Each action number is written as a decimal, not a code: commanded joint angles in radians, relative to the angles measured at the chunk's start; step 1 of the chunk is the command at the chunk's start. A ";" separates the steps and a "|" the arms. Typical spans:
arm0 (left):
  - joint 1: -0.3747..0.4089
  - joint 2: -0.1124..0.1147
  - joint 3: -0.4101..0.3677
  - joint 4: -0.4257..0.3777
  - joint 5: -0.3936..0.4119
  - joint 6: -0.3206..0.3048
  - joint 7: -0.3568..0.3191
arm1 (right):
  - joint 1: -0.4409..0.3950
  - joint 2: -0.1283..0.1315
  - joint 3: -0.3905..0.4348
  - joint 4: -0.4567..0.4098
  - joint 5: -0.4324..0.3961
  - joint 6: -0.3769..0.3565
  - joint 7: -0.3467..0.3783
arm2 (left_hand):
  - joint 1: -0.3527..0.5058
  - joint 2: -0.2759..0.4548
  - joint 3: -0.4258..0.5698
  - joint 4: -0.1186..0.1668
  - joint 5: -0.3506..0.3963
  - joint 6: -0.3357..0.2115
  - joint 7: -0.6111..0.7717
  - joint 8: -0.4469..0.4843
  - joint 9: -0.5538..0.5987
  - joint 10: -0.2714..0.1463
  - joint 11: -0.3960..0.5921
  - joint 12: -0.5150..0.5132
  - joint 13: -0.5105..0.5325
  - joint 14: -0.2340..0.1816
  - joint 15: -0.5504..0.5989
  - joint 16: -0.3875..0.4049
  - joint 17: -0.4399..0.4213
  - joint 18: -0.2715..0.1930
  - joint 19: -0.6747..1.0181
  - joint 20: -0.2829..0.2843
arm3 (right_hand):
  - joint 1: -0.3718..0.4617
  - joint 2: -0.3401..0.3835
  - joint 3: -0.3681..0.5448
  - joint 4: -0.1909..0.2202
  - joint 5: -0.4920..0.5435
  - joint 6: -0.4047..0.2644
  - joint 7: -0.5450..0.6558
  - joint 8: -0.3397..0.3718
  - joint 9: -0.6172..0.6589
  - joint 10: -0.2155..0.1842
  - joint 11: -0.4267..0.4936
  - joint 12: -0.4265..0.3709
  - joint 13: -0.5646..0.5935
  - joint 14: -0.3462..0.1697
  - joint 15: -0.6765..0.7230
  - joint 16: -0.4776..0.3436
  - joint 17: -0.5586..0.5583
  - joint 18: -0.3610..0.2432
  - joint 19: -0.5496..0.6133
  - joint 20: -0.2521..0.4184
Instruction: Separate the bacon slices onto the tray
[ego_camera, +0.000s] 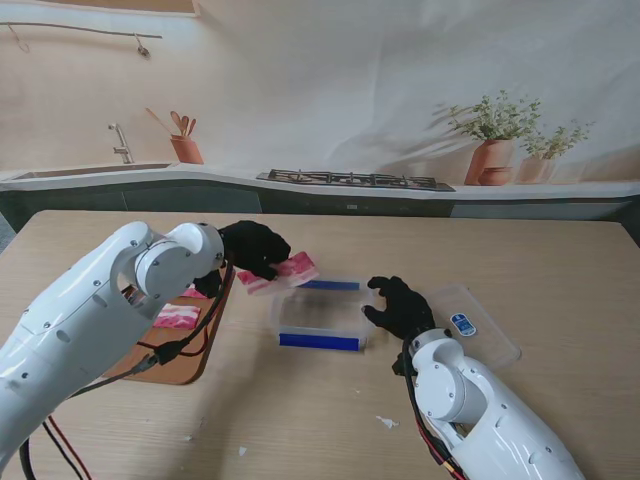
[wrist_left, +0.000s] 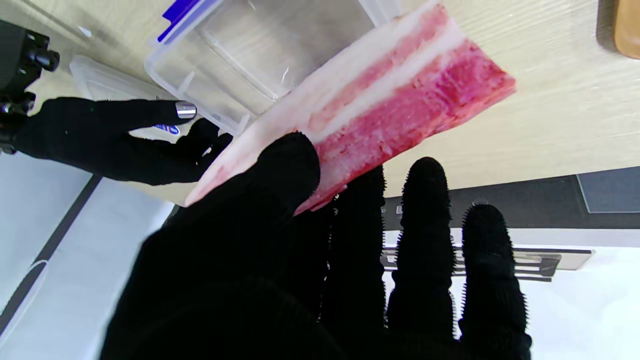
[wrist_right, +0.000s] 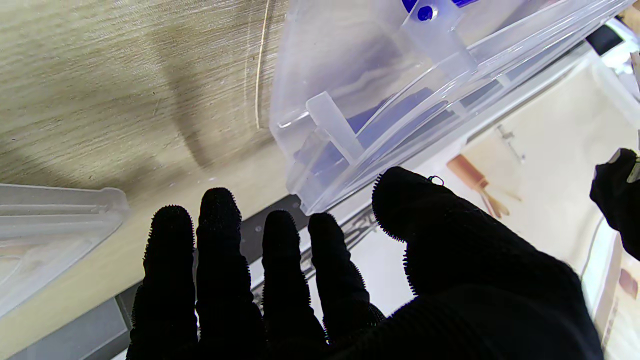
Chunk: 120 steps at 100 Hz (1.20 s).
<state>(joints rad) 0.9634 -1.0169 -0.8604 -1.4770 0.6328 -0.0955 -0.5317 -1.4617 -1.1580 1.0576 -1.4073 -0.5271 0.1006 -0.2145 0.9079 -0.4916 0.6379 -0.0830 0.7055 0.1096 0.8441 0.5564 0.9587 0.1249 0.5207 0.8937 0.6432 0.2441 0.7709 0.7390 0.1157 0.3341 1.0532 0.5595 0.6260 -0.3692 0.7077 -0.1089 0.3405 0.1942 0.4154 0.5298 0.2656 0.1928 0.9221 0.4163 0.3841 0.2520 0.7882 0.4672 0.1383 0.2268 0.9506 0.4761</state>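
1. Pink-and-white bacon slice (wrist_left: 380, 110) sits pinched between the left hand's (ego_camera: 252, 247) thumb and fingers, lifted beside the clear container (ego_camera: 320, 318).
2. Carry it level toward the wooden tray (ego_camera: 190, 365) on the left — another slice (ego_camera: 176, 317) already lies there, so I'd aim for bare wood.
3. The right hand (ego_camera: 400, 307) grips nothing — fingers spread against the container's side, likely steadying it.

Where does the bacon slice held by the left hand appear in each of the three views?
Stand view: bacon slice left of centre, under the left hand, beside the clear container.
Left wrist view: fills the centre, pinched by the thumb.
Right wrist view: not in it.
Shared landmark: the clear container.
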 joint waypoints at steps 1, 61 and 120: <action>-0.008 -0.004 0.007 0.009 0.000 -0.012 -0.016 | -0.004 -0.008 -0.002 -0.003 0.000 0.001 0.015 | 0.046 0.023 0.023 -0.025 0.012 -0.027 0.094 0.046 0.004 -0.019 -0.008 0.022 -0.008 -0.015 -0.006 0.012 -0.018 0.006 -0.001 -0.006 | 0.020 0.012 -0.015 0.019 -0.006 -0.020 -0.003 -0.009 0.003 -0.004 -0.004 -0.003 0.015 0.016 0.001 -0.003 0.008 0.012 0.034 0.015; 0.118 0.047 -0.247 -0.028 0.134 -0.230 -0.130 | -0.007 -0.008 0.007 -0.003 -0.002 -0.008 0.009 | 0.031 0.025 0.038 -0.020 -0.002 -0.040 0.098 0.082 0.001 -0.032 -0.025 0.044 -0.015 -0.030 -0.017 0.014 -0.020 -0.008 -0.013 -0.015 | 0.020 0.013 -0.016 0.019 -0.008 -0.019 -0.004 -0.009 0.002 -0.005 -0.005 -0.003 0.015 0.018 0.000 -0.003 0.007 0.012 0.033 0.014; 0.307 0.106 -0.504 -0.046 0.210 -0.355 -0.359 | -0.008 -0.006 0.005 -0.008 -0.008 -0.006 0.016 | 0.007 0.020 0.053 0.012 -0.021 -0.062 0.105 0.110 -0.012 -0.054 -0.032 0.080 -0.027 -0.052 -0.031 0.021 -0.039 -0.017 -0.038 -0.029 | 0.021 0.013 -0.016 0.019 -0.007 -0.020 -0.004 -0.009 0.002 -0.006 -0.004 -0.003 0.014 0.018 -0.001 -0.003 0.007 0.014 0.031 0.014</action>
<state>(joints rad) 1.2504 -0.9207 -1.3572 -1.5370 0.8301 -0.4512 -0.8656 -1.4640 -1.1576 1.0642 -1.4084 -0.5345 0.0954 -0.2113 0.9071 -0.4914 0.6383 -0.0832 0.6861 0.1052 0.8508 0.6301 0.9485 0.1102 0.4949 0.9554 0.6429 0.2063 0.7459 0.7392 0.0944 0.3266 1.0266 0.5374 0.6261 -0.3691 0.7076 -0.1089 0.3405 0.1942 0.4154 0.5298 0.2656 0.1928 0.9221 0.4163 0.3841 0.2521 0.7882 0.4672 0.1383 0.2269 0.9507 0.4761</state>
